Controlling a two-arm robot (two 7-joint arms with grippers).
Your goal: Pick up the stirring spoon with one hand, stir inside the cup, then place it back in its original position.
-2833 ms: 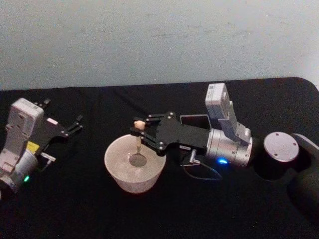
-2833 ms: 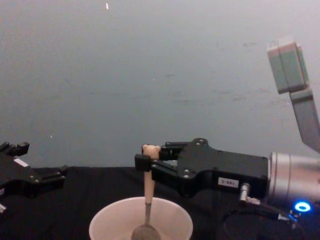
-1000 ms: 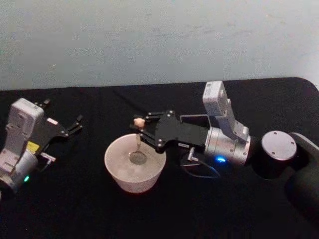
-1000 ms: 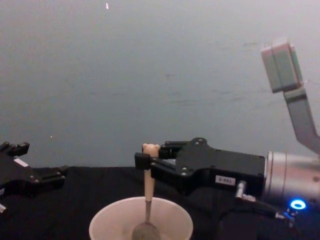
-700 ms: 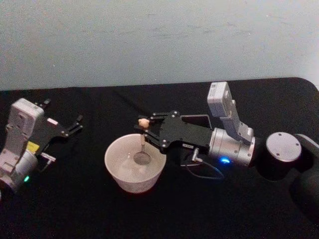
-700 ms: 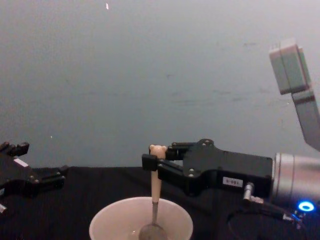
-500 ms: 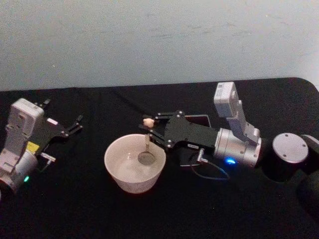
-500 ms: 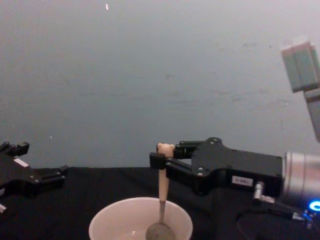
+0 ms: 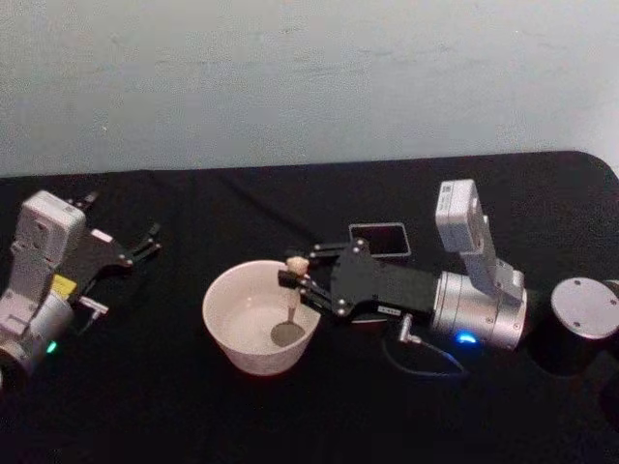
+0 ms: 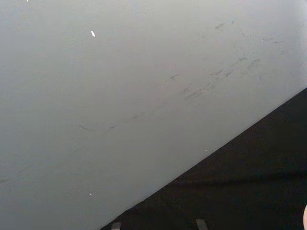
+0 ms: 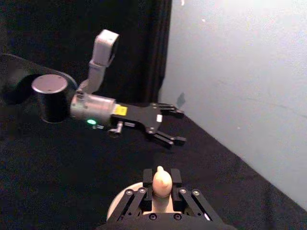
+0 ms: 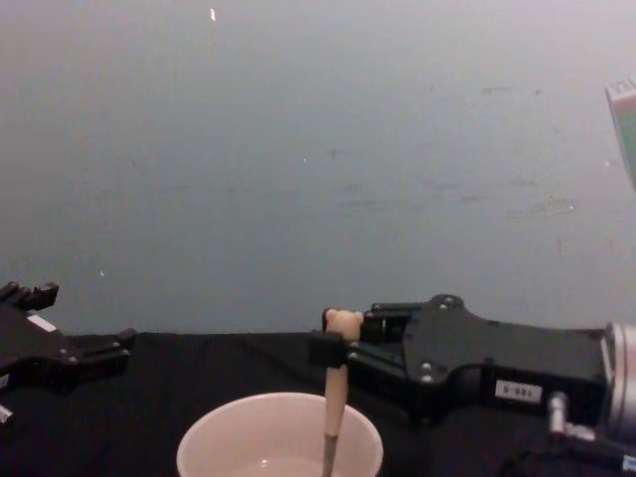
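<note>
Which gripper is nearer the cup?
Right. The right gripper is over the right rim of the cup, shut on the stirring spoon; the left gripper lies open, well off to its left.

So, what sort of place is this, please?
Likely a robot test bench: a black-draped table against a bare grey wall, with the right gripper holding a stirring spoon in a cup, the left gripper parked at left.

stirring spoon (image 12: 336,397) bowl below chest view's edge
</note>
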